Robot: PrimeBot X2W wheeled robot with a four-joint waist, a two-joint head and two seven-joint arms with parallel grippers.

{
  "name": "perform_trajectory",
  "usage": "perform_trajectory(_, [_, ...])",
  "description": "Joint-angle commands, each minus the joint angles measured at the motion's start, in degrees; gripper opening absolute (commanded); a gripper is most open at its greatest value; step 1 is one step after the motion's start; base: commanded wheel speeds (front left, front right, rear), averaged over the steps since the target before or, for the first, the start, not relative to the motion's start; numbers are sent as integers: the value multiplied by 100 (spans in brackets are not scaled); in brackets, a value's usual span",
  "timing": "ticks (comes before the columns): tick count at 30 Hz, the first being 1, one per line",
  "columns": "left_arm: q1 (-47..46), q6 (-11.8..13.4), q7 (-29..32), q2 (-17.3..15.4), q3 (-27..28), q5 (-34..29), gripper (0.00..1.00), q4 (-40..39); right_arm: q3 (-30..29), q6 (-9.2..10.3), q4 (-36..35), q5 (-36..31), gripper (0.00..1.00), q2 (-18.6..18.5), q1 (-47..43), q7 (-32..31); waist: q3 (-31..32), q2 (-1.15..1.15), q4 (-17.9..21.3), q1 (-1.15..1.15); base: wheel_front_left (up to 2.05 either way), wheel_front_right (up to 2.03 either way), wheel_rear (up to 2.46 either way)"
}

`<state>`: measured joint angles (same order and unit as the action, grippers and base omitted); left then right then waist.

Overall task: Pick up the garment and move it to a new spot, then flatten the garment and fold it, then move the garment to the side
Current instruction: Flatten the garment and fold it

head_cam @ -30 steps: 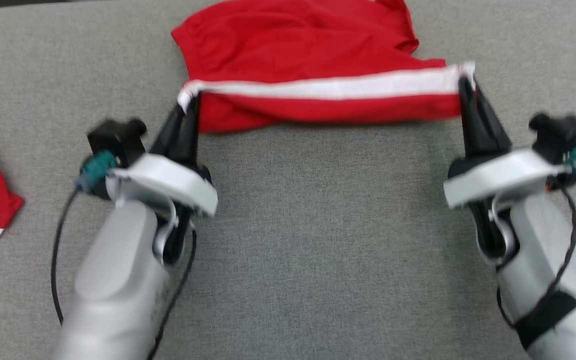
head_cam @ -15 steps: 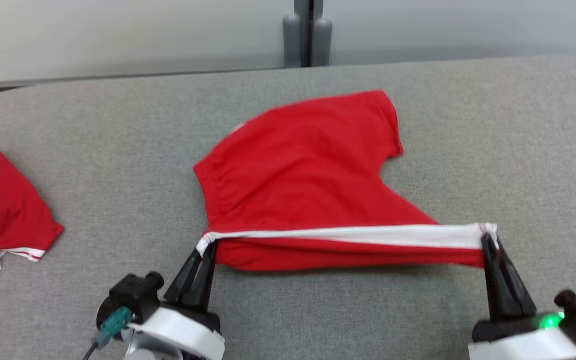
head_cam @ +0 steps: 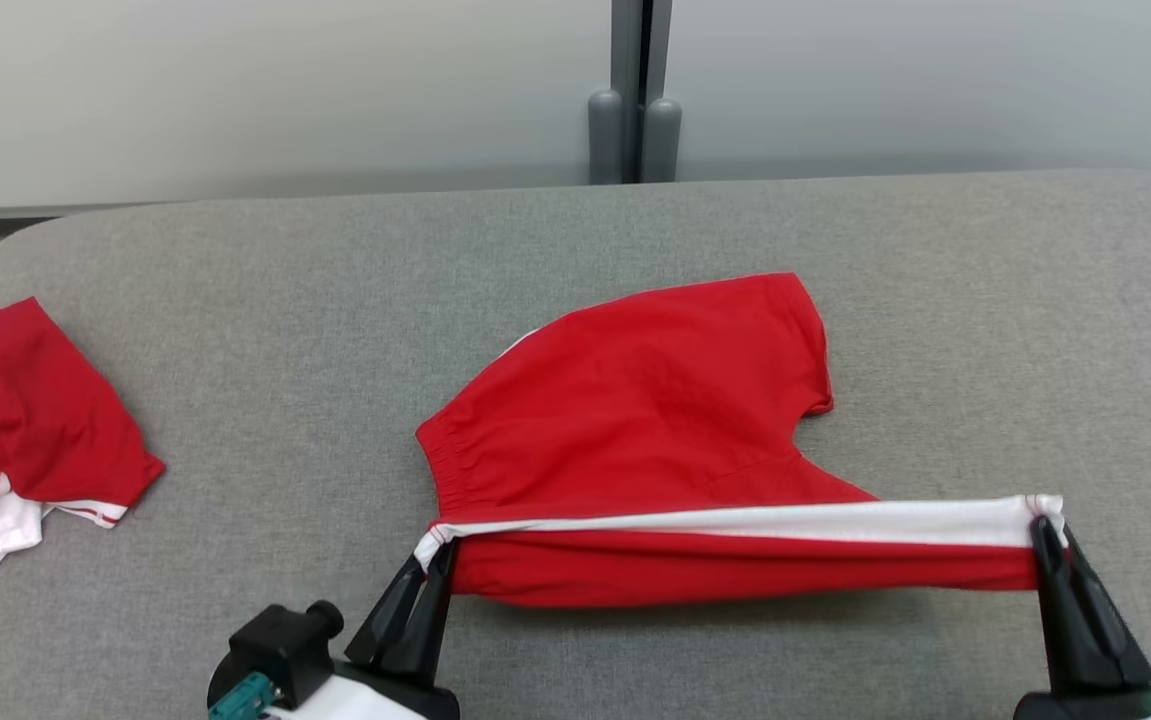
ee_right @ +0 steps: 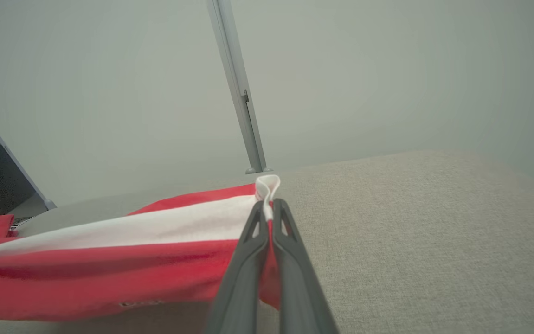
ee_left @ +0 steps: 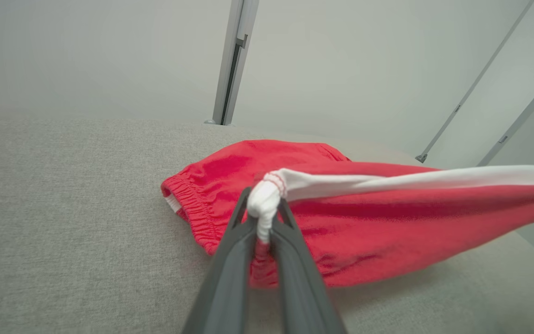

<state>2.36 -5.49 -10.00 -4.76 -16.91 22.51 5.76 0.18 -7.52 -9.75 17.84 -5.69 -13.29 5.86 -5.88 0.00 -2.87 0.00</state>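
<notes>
Grey fabric surface (head_cam: 235, 300), rounded far-left corner. Pale plain wall (head_cam: 235, 90) behind far edge, grey vertical post (head_cam: 635, 100) mid-edge.

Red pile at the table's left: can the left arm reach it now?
Probably not yet: the left gripper is shut on the stretched shorts. Bare table lies between it and the pile.

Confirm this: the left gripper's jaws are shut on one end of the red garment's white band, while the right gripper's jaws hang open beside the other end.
Wrong on the right gripper: the right wrist view shows its jaws shut on the white band of the red garment too. The left gripper does clamp the other end.
</notes>
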Motion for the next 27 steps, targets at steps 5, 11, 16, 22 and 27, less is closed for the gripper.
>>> perform_trajectory(5, [-391, -4, 29, -29, 61, 107, 0, 61, -88, 9, 144, -11, 0, -122, 511, -62, -341, -1, -138, 0, 0, 0, 0])
perform_trajectory(11, [-1242, -86, -63, 38, 31, 286, 0, 460, 16, 9, 688, 36, 0, -291, 1696, -107, -1119, -1, -362, 0, 0, 0, 0])
perform_trajectory(16, [-2080, -139, -161, 99, -102, 472, 0, 957, 322, 9, 1526, 153, 0, -711, 3017, -200, -1747, -1, -573, 0, 0, 0, 0])
perform_trajectory(22, [-2948, -191, -291, 137, -385, 656, 0, 1538, 752, 8, 2636, 346, 0, -1126, 4434, -164, -2170, -1, -827, 0, 0, 0, 0])
perform_trajectory(27, [-3494, -192, -433, 153, -502, 818, 0, 2033, 1229, 8, 3600, 534, 0, -1301, 5377, -31, -2356, -1, -973, 0, 0, 0, 0])
